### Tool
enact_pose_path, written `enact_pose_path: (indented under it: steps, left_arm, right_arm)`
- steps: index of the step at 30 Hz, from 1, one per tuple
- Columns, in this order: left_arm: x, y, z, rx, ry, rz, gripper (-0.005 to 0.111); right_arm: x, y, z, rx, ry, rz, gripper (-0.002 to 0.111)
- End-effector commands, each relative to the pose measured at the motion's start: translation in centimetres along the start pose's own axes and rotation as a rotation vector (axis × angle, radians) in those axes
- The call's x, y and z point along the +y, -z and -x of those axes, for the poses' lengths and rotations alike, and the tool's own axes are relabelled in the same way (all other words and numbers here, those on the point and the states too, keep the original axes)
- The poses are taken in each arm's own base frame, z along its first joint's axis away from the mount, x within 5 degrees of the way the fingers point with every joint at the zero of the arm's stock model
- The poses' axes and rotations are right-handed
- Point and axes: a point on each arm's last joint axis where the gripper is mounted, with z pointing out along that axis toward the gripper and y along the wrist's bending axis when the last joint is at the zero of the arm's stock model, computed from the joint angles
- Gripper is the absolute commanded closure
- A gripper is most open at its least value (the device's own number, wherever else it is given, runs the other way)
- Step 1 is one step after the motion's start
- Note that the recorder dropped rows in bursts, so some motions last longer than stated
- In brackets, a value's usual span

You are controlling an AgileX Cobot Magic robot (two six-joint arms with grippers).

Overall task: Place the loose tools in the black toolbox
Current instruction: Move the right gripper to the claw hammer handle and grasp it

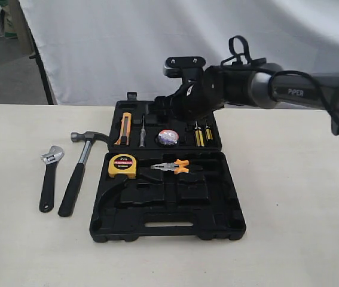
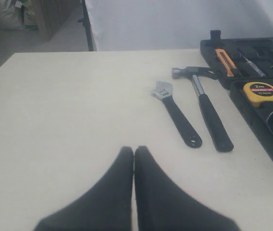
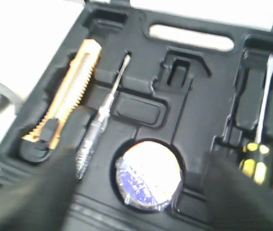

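White cloth (image 1: 127, 48) is hanging as a backdrop behind a cream table (image 1: 289, 197), and the black toolbox (image 1: 217, 230) is lying open at its middle, both halves flat and the slot handle facing the near edge. On the bare tabletop just left of the case, the claw hammer (image 1: 76, 179) is lying with its steel head toward the far side and its black handle pointing to the near side. The adjustable wrench (image 1: 48, 185) is lying beside it on the outer side, roughly parallel and apart from it. The tape roll (image 1: 168, 138) is sitting in a round recess in the far half, glinting bluish-white. An orange utility knife (image 1: 124, 128) and a thin tester screwdriver (image 1: 143, 133) are resting in slots to its left, and yellow-and-black screwdrivers (image 1: 199, 136) to its right. In the near half, the yellow tape measure (image 1: 122, 165) and the orange-handled pliers (image 1: 172, 167) are occupying their recesses. The right gripper (image 3: 146, 159) is hovering over the far half with its fingers (image 3: 40, 197) spread wide, one on each side of the roll; the blurred wrist view is not showing any contact. The left gripper (image 2: 134, 151) is hanging over bare table well to the left of the wrench, its fingers pressed together and holding nothing.
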Motion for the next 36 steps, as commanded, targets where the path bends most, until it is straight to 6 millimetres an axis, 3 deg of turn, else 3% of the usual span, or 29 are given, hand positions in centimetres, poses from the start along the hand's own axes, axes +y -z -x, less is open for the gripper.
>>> enact_pose_path:
  steps: [1, 4, 5, 16, 23, 25, 31, 33, 36]
  left_arm:
    - [0.1, 0.0, 0.2, -0.020, 0.000, 0.021, 0.106]
    - [0.1, 0.0, 0.2, -0.020, 0.000, 0.021, 0.106]
    - [0.1, 0.0, 0.2, -0.020, 0.000, 0.021, 0.106]
    - [0.1, 0.0, 0.2, -0.020, 0.000, 0.021, 0.106]
    - [0.1, 0.0, 0.2, -0.020, 0.000, 0.021, 0.106]
    - [0.1, 0.0, 0.2, -0.020, 0.000, 0.021, 0.106]
    - [0.1, 0.0, 0.2, -0.020, 0.000, 0.021, 0.106]
    - [0.1, 0.0, 0.2, -0.020, 0.000, 0.021, 0.106]
    - [0.1, 0.0, 0.2, -0.020, 0.000, 0.021, 0.106]
  right_arm:
    - [1.0, 2.5, 1.2, 0.015, 0.028, 0.015, 0.079]
    - [2.7, 3.2, 1.0, 0.055, 0.027, 0.049, 0.106]
    - [3.7, 3.2, 0.7, 0.071, 0.038, 0.063, 0.108]
    - [13.9, 2.1, -2.7, 0.043, 0.189, 0.210, 0.108]
    - [16.8, 0.2, -5.3, 0.033, 0.216, 0.249, 0.108]
    - [17.1, -0.1, -5.8, 0.046, 0.218, 0.252, 0.100]
    - [17.5, -0.8, -6.8, 0.064, 0.265, 0.255, 0.056]
    - [17.4, -1.1, -7.1, 0.072, 0.265, 0.253, 0.049]
    - [17.4, -1.6, -7.4, 0.080, 0.266, 0.251, 0.048]
